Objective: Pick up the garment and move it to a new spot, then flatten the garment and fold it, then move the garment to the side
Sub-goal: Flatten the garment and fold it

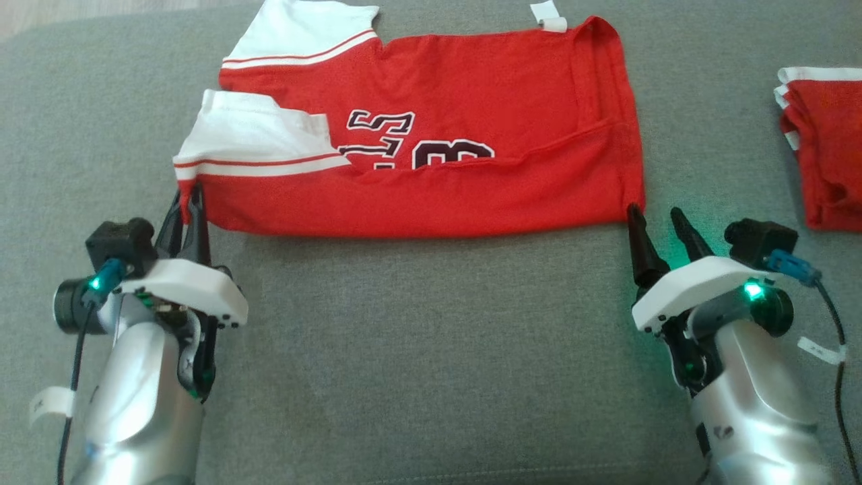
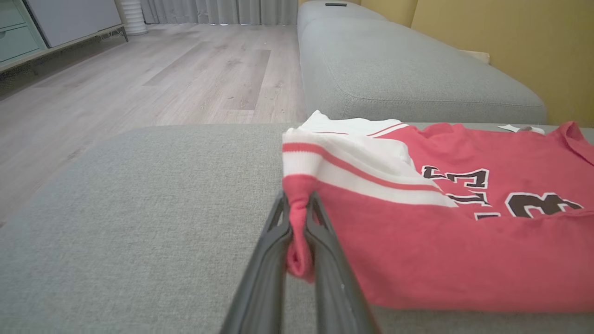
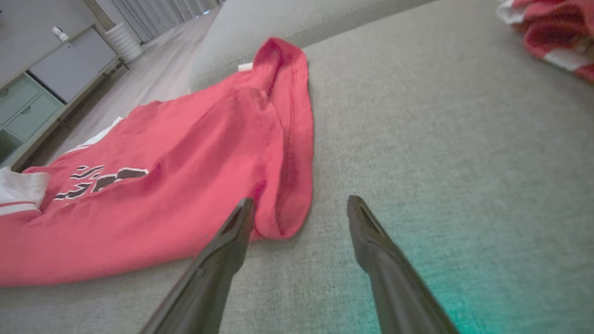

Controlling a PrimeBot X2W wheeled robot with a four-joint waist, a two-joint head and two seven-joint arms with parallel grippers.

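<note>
While the left gripper (image 1: 188,199) pinches a shirt (image 1: 471,195) corner and the right gripper (image 1: 654,212) gapes empty beside the hem, lifting could skew the fold.

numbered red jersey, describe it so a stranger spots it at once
On the grey sofa cushion, the red jersey lies spread across the middle. Unlike the bunched red garment at the right edge, it shows white striped sleeves and dark numerals.

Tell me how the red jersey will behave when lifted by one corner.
Probably floppy: the red jersey bunches softly in the left tool. Likely light: thin cloth lying in flat layers. Lifted, it should drape and the fold may fall open.
</note>
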